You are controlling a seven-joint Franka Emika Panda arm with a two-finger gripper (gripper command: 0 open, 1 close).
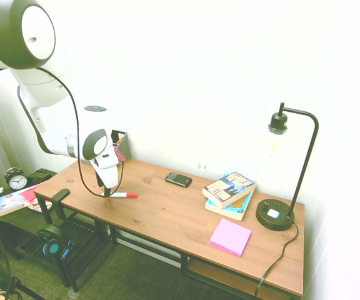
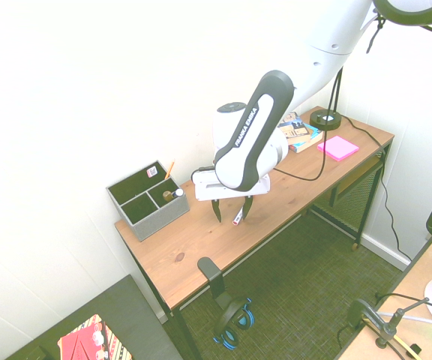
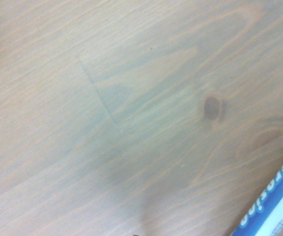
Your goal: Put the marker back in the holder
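Note:
The marker (image 1: 122, 194) lies flat on the wooden desk near its left end, white barrel with a red cap pointing right. My gripper (image 2: 232, 212) is down over it and open, its two dark fingers (image 2: 217, 211) straddling the marker (image 2: 237, 218). In the wrist view only a strip of the white barrel (image 3: 269, 206) with blue print shows at a corner. The grey holder (image 2: 147, 199) with dark dividers stands at the desk's end by the wall, a short way from the gripper. In the first exterior view the arm hides most of the holder (image 1: 120, 142).
A black phone (image 1: 178, 179) lies mid-desk, with stacked books (image 1: 230, 190), a pink pad (image 1: 230, 237) and a black lamp base (image 1: 274, 214) further right. The holder contains a pencil (image 2: 169, 169) and a small bottle (image 2: 172, 194). Headphones (image 1: 52, 245) hang below the desk's front edge.

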